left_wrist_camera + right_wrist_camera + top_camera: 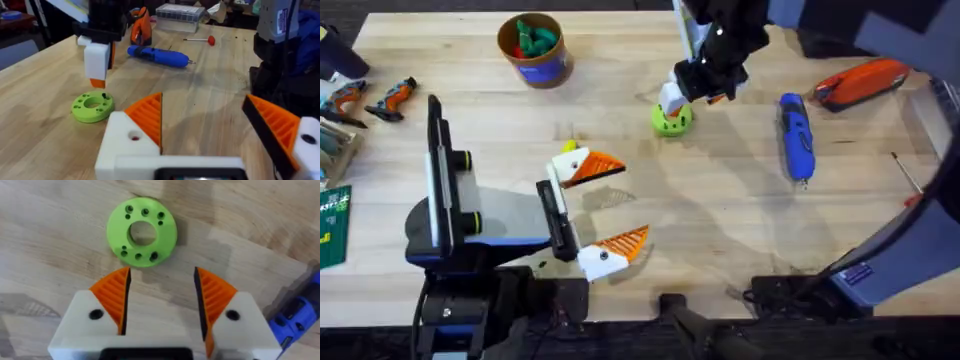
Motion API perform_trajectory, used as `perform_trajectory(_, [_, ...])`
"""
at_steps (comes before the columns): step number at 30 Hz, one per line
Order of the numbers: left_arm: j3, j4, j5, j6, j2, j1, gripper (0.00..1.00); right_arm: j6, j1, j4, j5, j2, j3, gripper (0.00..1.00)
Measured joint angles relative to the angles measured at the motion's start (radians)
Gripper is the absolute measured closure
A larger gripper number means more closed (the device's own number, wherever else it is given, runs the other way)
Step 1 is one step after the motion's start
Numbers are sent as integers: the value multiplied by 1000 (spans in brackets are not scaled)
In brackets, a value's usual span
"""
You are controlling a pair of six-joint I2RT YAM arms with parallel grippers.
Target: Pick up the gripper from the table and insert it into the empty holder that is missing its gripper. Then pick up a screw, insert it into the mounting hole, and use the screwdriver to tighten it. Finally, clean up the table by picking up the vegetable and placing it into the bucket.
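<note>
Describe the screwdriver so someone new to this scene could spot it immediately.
Start at the light wooden table and look toward its right side, past the green disc. The screwdriver lies flat there: a chunky blue pen shape with a short metal tip, unlike the orange-and-black hand tool beyond it.

Bench: broad light wooden bench (740,230) with visible grain, soft shadows across it.
Far edge: clear plastic lidded box (180,17) standing at the bench's end.
Room behind: dim, cluttered, too blurred to name.
Left edge: green printed card (332,226) lying flat.
</note>
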State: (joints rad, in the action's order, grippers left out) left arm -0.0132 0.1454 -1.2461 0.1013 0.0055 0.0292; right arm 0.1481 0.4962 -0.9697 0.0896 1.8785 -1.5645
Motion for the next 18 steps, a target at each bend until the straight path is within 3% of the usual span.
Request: perform_trajectory(18, [0,0,0,0,0,0,15,-15,9,48,0,98,0,484])
